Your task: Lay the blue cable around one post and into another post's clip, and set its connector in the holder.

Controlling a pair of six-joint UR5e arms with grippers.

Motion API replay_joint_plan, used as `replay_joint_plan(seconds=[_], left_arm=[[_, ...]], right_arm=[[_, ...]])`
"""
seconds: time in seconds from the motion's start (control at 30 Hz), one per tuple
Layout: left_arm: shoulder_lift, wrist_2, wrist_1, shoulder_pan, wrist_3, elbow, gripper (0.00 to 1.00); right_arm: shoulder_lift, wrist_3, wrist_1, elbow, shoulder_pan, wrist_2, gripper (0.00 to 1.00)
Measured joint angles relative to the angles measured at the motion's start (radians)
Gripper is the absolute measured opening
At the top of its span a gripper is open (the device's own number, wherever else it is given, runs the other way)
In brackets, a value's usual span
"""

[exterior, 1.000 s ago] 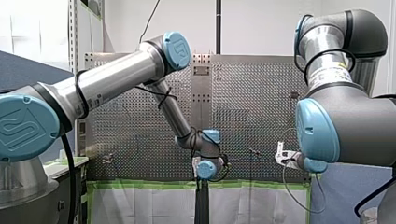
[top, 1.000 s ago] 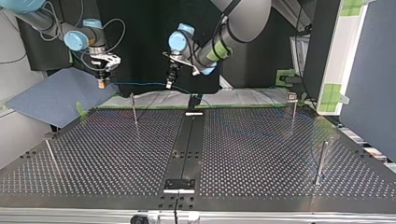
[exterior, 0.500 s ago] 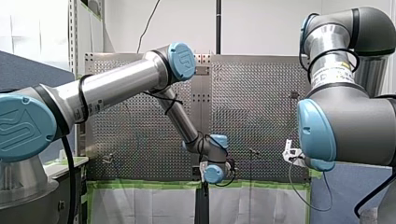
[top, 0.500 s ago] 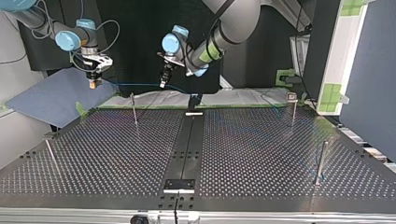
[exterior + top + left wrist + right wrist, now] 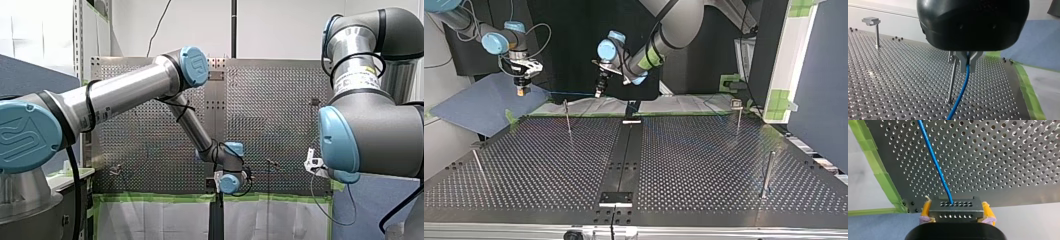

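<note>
**Front view.** The left arm [image 5: 125, 95] enters from the view's left and reaches to the middle of the perforated tabletop [image 5: 275, 100]. The right arm [image 5: 370, 135] fills the view's right. The cable is too fine to trace here.

**Top view.** The right gripper [image 5: 522, 90] hangs at the view's left, beyond the far edge of the tabletop and above a blue mat [image 5: 484, 105]. The left gripper [image 5: 598, 93] hangs near the middle of that edge. The blue cable [image 5: 569, 93] runs in a nearly level line between the two grippers, above the tabletop. A slim post [image 5: 568, 117] stands under this span. A clip-headed post [image 5: 737, 116] stands well apart, at the view's right.

**Left wrist view.** The left gripper [image 5: 967, 65] is closed on the blue cable [image 5: 961, 92], which runs down out of its metal fingers [image 5: 963, 63]. The slim post [image 5: 951, 80] stands just beside the cable; whether they touch cannot be told. The clip-headed post [image 5: 875, 32] stands well apart.

**Right wrist view.** The right gripper [image 5: 956, 206] is clamped on the connector [image 5: 955, 212], a dark block seated between the yellow pads [image 5: 926, 208]. The blue cable [image 5: 935, 160] leaves the connector and crosses above the tabletop [image 5: 998, 157], whose edge carries green tape [image 5: 875, 170].
</note>
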Motion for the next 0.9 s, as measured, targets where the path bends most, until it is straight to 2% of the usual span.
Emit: replay_joint_plan(seconds=[0.13, 0.3, 0.53, 0.7, 0.9], left_arm=[[0.0, 0.0, -0.001, 0.004, -0.002, 0.006, 0.0], [0.0, 0.001, -0.002, 0.004, -0.003, 0.008, 0.0], [0.0, 0.003, 0.0, 0.001, -0.003, 0.009, 0.0], [0.0, 0.004, -0.001, 0.0, -0.004, 0.009, 0.0], [0.0, 0.004, -0.001, 0.0, -0.004, 0.009, 0.0]], right_arm=[[0.001, 0.006, -0.01, 0.0, 0.0, -0.005, 0.0], [0.002, 0.03, -0.026, -0.006, -0.001, -0.023, 0.0], [0.01, 0.045, -0.028, -0.02, 0.0, -0.041, 0.0], [0.043, 0.059, -0.013, -0.048, 0.0, -0.08, 0.0], [0.081, 0.054, 0.012, -0.068, -0.004, -0.134, 0.0]])
